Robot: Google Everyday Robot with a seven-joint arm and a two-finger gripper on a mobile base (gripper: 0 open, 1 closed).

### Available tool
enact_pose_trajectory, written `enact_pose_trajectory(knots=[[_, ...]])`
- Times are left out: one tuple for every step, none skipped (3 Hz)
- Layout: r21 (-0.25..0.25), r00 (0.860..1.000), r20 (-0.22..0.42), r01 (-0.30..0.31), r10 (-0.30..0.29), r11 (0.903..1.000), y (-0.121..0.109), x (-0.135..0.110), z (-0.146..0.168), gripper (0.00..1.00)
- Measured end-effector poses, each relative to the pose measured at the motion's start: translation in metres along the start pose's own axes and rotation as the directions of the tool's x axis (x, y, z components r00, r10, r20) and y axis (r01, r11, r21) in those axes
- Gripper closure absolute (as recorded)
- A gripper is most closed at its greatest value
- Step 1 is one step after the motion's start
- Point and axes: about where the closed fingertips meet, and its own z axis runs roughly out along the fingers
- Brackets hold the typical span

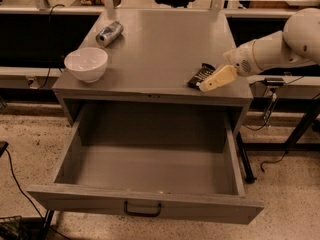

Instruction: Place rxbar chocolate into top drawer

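Nearest: top drawer (90, 196) pulled out. Behind it, rxbar chocolate (199, 76) lies flat near the surface's (165, 49) front right edge, with the gripper (217, 78) right against it; can't tell if it's gripping. White bowl (86, 63) front left, silver can (109, 33) beyond.
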Motion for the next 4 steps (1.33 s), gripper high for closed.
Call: enact_pose_trajectory(knots=[[-0.026,1.000,-0.006,0.012,-0.012,0.9996,0.010,0.003,0.012,0.00],[-0.037,0.999,0.009,0.032,-0.031,0.9988,0.016,-0.005,0.019,0.00],[-0.064,1.000,0.013,0.029,-0.029,0.9975,0.026,-0.006,0.030,0.27],[-0.071,1.000,0.001,0.020,-0.020,0.9973,0.027,-0.001,0.036,0.49]])
